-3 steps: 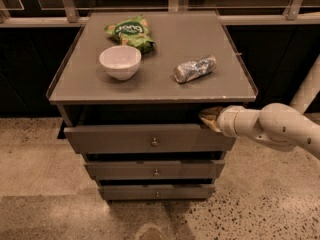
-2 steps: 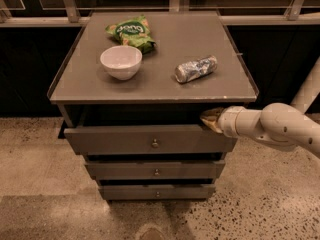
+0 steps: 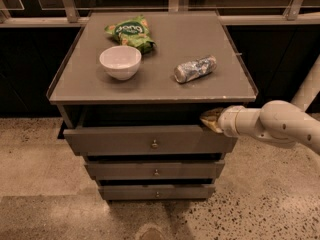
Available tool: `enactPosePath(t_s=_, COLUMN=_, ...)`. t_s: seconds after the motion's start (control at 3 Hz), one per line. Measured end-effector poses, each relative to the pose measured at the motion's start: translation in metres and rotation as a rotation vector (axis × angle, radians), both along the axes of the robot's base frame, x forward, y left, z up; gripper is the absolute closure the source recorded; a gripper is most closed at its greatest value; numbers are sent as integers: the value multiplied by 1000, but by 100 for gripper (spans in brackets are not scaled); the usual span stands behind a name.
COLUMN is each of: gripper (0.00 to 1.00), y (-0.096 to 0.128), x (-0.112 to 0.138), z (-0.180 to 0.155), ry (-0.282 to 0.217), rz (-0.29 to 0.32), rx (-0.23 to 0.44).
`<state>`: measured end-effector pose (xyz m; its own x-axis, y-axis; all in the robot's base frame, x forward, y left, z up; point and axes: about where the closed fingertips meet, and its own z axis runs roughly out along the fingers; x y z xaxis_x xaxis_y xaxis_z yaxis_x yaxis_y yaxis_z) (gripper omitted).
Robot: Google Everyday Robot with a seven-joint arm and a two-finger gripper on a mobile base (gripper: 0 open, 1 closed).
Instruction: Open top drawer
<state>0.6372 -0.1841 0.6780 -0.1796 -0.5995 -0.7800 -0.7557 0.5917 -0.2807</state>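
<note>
The top drawer (image 3: 125, 141) is the widest grey drawer, with a small round metal knob (image 3: 154, 144) at the centre of its flat front. It stands pulled out a little from under the cabinet top, and a dark gap shows above its front panel. My gripper (image 3: 209, 119) is on a white arm that comes in from the right. It sits at the drawer's top right corner, just under the cabinet top's edge, against the upper edge of the front panel.
The grey cabinet top (image 3: 90, 86) carries a white bowl (image 3: 120, 62), a green chip bag (image 3: 129, 32) and a crushed silver can (image 3: 195, 68). The middle drawer (image 3: 155, 171) and the bottom drawer (image 3: 156, 192) sit below. A railing runs behind; the floor is speckled.
</note>
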Motion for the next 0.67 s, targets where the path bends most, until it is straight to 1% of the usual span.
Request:
enactPosePath(t_s=0.33, gripper=100, y=-1, x=-2, z=-1, ry=19, rz=4, rx=1)
enactPosePath(t_s=0.67, gripper=100, y=-1, x=-8, z=-3, ry=55, rz=12, rx=6)
